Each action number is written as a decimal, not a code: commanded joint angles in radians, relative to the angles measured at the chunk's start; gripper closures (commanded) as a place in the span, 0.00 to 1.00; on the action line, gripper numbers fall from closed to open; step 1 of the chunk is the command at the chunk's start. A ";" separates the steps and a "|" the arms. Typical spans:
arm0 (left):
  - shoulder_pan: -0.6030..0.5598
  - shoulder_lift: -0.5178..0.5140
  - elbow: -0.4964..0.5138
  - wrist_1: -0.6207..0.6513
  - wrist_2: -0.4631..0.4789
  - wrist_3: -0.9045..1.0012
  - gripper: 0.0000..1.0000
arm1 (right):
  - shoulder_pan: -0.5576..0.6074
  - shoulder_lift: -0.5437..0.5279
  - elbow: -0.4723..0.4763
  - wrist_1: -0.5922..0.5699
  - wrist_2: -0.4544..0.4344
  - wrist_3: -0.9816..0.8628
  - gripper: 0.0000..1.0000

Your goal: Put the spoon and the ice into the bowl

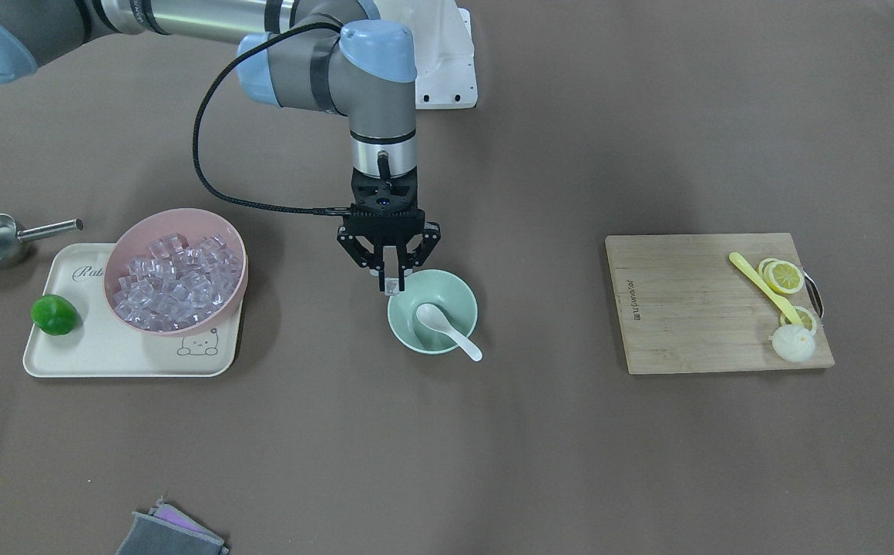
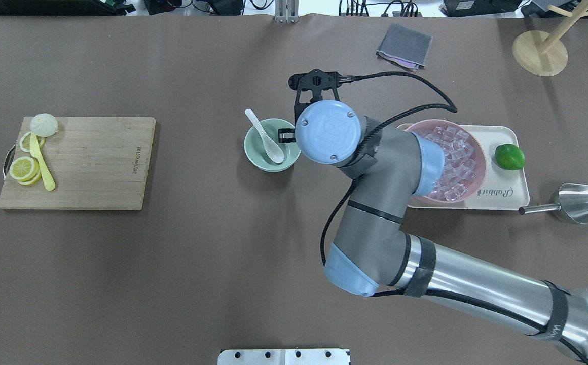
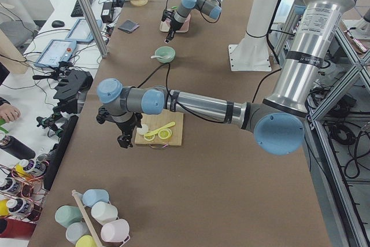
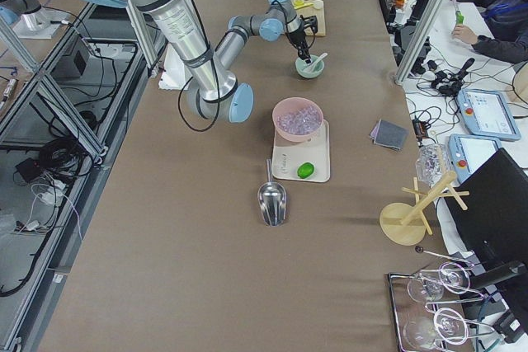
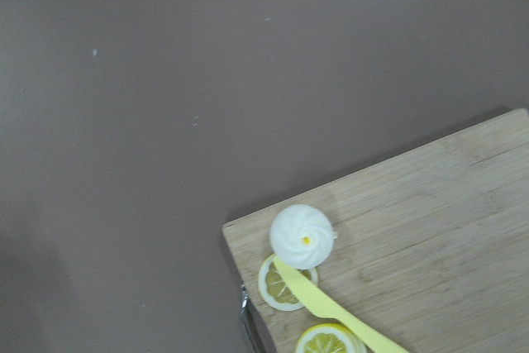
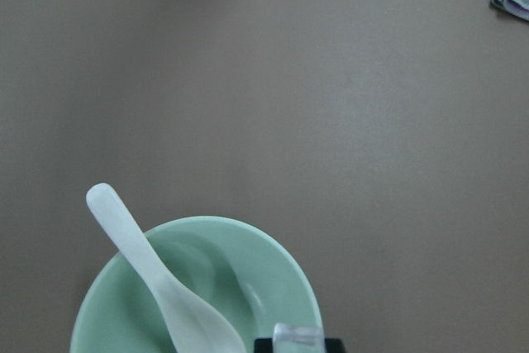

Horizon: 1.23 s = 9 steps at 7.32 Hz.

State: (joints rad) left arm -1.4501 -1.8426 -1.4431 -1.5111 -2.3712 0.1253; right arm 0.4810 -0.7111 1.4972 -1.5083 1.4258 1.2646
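Overhead and front views down from opposite table [image 1: 493, 447] sides, bowl [image 1: 455, 293] in both; end views lengthwise; wrist cameras close.

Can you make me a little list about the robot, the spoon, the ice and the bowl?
spoon: white, lying in the green bowl, handle poking over its rim
right gripper: shut on one ice cube, just above the bowl's edge
ice inside green bowl: none seen yet
pink bowl: full of ice cubes, on the tray
left gripper: near the cutting board; wide open
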 commanded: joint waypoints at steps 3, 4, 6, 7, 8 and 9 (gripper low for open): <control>-0.001 0.045 0.003 -0.064 0.006 -0.006 0.01 | -0.041 0.082 -0.143 0.000 -0.039 0.082 0.44; -0.001 0.048 0.001 -0.064 0.004 -0.006 0.01 | -0.042 0.082 -0.144 0.000 -0.039 0.084 0.14; -0.001 0.048 0.001 -0.064 0.006 -0.006 0.01 | -0.039 0.090 -0.138 0.003 -0.035 0.091 0.01; -0.003 0.049 0.003 -0.060 0.007 -0.006 0.01 | -0.021 0.087 -0.132 0.034 -0.003 0.143 0.01; -0.003 0.080 -0.002 -0.054 0.001 -0.009 0.01 | 0.022 0.084 -0.132 0.052 0.101 0.145 0.01; -0.018 0.113 -0.032 -0.006 0.000 -0.009 0.01 | 0.080 0.084 -0.126 0.050 0.231 0.136 0.01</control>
State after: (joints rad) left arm -1.4565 -1.7649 -1.4509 -1.5560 -2.3686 0.1176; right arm 0.4999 -0.6262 1.3658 -1.4663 1.5191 1.4006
